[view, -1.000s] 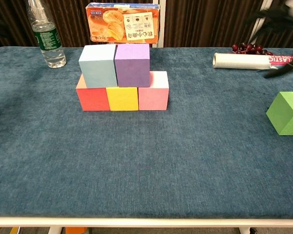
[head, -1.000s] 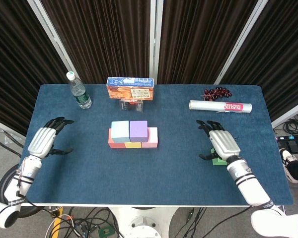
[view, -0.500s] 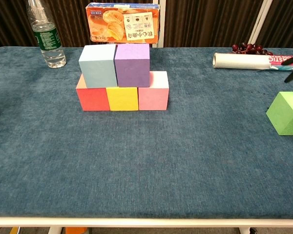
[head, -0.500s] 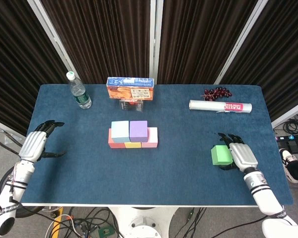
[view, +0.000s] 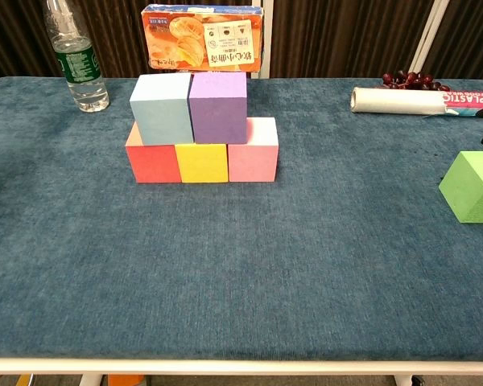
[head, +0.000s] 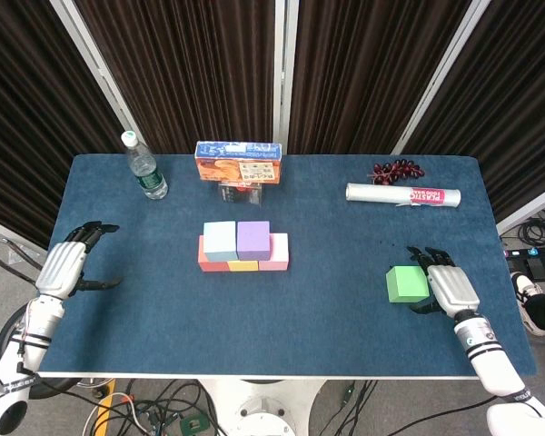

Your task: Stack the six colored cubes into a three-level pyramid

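Note:
Mid-table stands a two-level stack: a red cube (view: pixel 152 162), a yellow cube (view: pixel 202 162) and a pink cube (view: pixel 253 151) in a row, with a light blue cube (view: pixel 161 107) and a purple cube (view: pixel 218 105) on top. A green cube (head: pixel 406 283) (view: pixel 472 186) lies alone on the cloth at the right. My right hand (head: pixel 450 287) hovers just right of the green cube, fingers spread, holding nothing. My left hand (head: pixel 64 266) is open near the table's left edge, far from the cubes. The chest view shows only a dark fingertip at its right edge.
At the back stand a water bottle (head: pixel 143 165), an orange snack box (head: pixel 239 163), a roll of plastic wrap (head: pixel 401 194) and a bunch of grapes (head: pixel 396 169). The blue cloth table (head: pixel 300 327) reaches well behind both hands.
My right hand pulled back from over the green cube to its right side, uncovering it. My left hand drew back toward the left edge. The cubes have not moved.

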